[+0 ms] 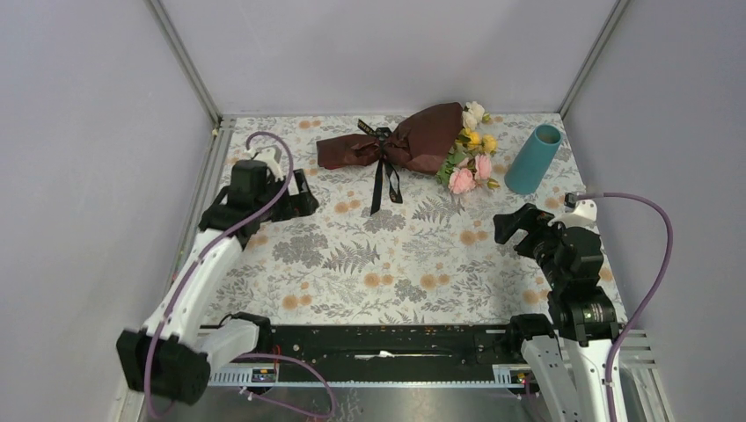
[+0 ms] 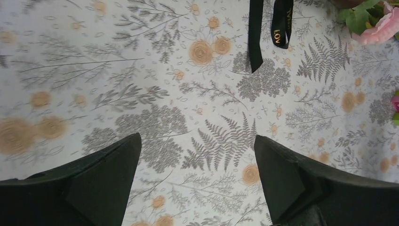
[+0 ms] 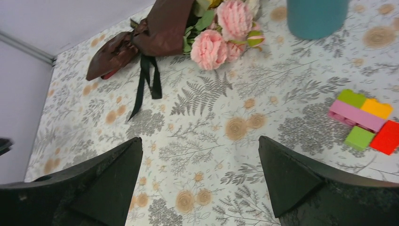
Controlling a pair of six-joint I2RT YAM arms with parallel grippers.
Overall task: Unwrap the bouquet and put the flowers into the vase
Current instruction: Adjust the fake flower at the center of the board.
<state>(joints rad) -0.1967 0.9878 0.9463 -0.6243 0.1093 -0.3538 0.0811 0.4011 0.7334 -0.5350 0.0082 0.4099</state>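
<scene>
Top external: nothing done yet | bouquet (image 1: 413, 141) wrapped, ribbon (image 1: 380, 180) tied, lies ahead of left gripper (image 1: 303, 195) and right gripper (image 1: 515, 227) | vase (image 1: 533, 158) just beyond right gripper, no stems inside | both grippers spread wide, holding nothing | remaining: untie, unwrap, move flowers (image 1: 471, 163) into vase.

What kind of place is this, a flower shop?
Probably a robot test booth, not a shop: plain grey walls enclose a table, two robot arms are mounted at its near edge, and a wrapped bouquet and vase are set out.
</scene>
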